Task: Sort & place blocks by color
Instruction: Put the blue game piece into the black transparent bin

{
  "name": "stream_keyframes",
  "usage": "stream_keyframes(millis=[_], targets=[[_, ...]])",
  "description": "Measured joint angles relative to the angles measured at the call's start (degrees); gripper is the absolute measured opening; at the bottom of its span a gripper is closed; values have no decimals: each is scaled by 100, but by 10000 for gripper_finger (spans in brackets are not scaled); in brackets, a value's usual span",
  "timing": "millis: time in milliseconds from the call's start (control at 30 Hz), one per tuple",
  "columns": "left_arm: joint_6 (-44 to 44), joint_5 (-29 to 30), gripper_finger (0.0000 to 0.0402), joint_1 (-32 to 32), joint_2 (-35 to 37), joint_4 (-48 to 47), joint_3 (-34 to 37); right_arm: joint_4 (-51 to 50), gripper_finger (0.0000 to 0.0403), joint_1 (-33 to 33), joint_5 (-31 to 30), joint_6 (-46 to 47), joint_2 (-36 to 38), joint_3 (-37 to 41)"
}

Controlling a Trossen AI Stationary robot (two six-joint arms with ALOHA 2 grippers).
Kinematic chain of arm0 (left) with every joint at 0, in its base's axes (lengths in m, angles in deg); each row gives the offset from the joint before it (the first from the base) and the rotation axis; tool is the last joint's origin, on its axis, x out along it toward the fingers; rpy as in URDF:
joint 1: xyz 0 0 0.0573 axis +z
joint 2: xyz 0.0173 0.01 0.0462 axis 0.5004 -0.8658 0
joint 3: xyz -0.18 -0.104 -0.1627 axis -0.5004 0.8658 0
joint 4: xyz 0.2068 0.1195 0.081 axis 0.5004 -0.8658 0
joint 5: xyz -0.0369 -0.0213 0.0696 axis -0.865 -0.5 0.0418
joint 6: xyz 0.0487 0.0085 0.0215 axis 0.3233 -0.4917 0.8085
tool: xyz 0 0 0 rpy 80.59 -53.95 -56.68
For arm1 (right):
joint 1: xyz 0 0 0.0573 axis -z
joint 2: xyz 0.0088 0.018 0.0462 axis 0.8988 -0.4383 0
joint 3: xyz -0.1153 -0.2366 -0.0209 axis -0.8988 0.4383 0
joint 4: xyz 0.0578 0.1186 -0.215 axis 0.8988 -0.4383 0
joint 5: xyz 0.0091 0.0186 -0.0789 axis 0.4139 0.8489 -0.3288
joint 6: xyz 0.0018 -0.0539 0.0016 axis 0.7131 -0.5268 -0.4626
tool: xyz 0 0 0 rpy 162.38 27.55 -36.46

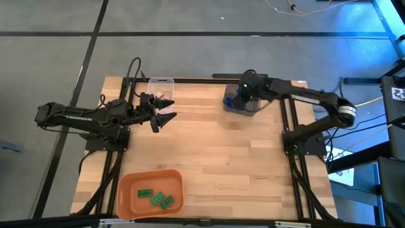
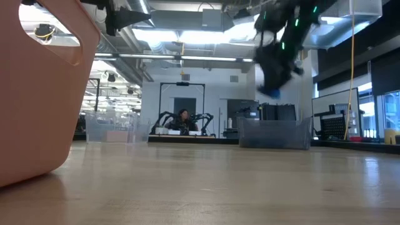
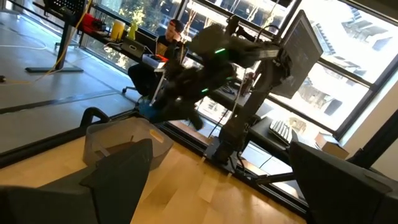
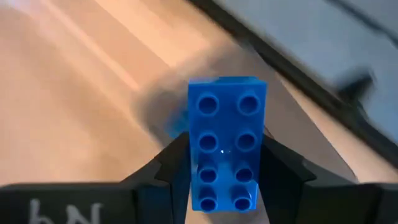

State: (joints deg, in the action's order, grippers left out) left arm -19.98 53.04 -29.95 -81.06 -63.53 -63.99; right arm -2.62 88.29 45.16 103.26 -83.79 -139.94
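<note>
The step in hand seems to be the delivery of a blue block (image 4: 226,142) to its container. The right gripper (image 4: 221,168) holds this block tight between its two fingers, with the studs facing the wrist camera. In the high view the right gripper (image 1: 243,92) is above the grey bin (image 1: 252,106) at the far right part of the table (image 1: 215,152), and something blue already lies inside this bin. In the low view the gripper hangs clearly above the bin's rim, so the block is not yet released.

The next move, in my judgement, calls for lowering the block a little over the bin's opening and then opening the fingers, so that it falls inside and not on the rim.

The right arm reaches from its base at the right edge, stretched towards the far side of the table. The left gripper (image 1: 166,111) waits just beside the clear bin (image 1: 161,87) at the far left, with its fingers spread open and empty. This bin perhaps holds a pale block, but the view is too poor to be sure. Three green blocks (image 1: 157,197) lie in the orange bin (image 1: 130,190) at the near edge.
</note>
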Motion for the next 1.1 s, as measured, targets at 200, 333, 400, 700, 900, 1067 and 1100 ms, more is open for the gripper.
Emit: stream_keyframes(millis=[200,333,400,700,900,1067,1100], targets=[[0,2,369,0,0,17,0,-221,141,860,16,43,-789,455],[6,4,369,0,0,88,0,117,141,1064,8,214,-1096,513],[30,4,369,0,0,128,0,260,141,1114,-11,347,-1196,522],[33,4,369,0,0,125,0,159,373,1224,33,184,-1256,482],[33,5,369,2,0,120,0,8,343,1227,434,25,-1157,312],[33,4,369,0,0,111,0,84,328,1237,1454,559,-1080,307],[33,4,369,0,0,111,0,128,327,1237,1578,645,-1079,307]])
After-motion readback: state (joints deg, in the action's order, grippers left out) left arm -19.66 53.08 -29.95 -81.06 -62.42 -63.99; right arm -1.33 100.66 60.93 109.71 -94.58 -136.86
